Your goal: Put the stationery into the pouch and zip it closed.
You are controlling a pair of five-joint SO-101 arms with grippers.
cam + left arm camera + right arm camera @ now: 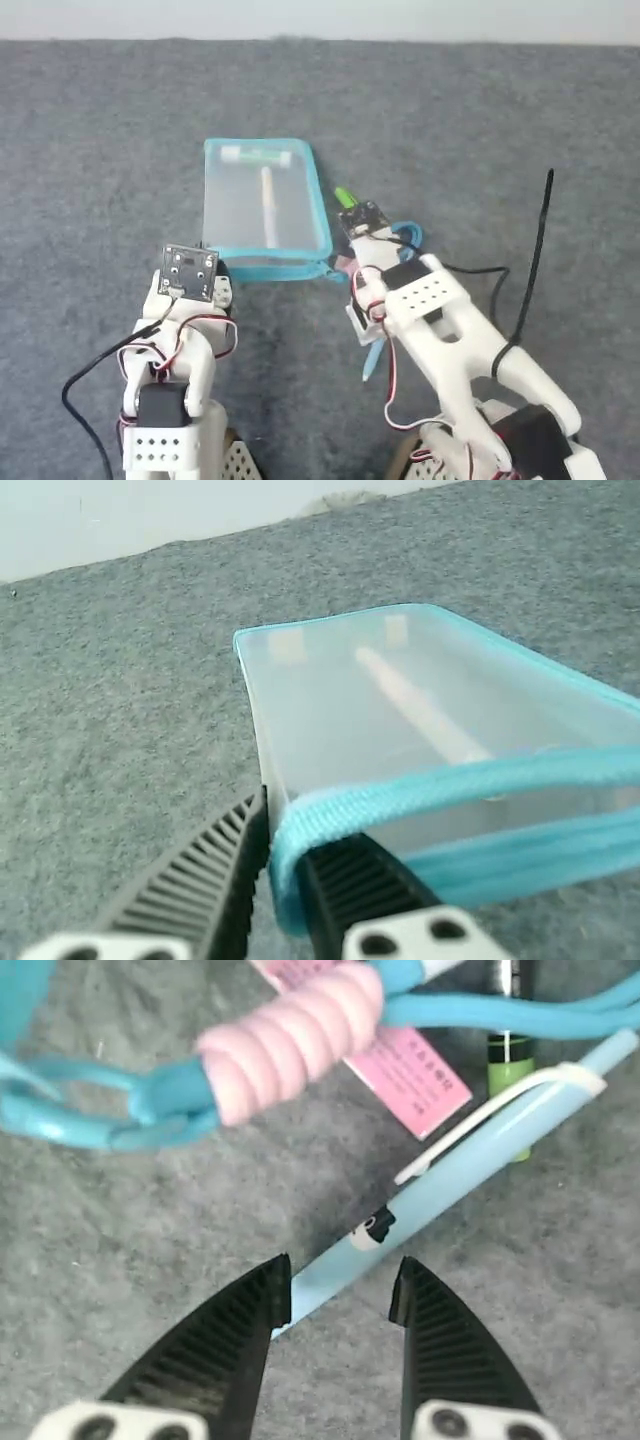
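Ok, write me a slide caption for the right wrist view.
Right gripper, open, hovering over a light blue pen, with a pink coil on a blue cord nearby.

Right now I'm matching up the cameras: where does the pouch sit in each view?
High view: pouch mid-table, ahead of both arms.
Left wrist view: its corner rim pinched in the left hand.
Right wrist view: likely its teal edge, beyond the pink bead.
Shared landmark: the teal trim.

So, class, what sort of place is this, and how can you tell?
Probably a robotics practice bench: left arm and right arm side by side on a grey mat, a clear pouch and blue pen as props.
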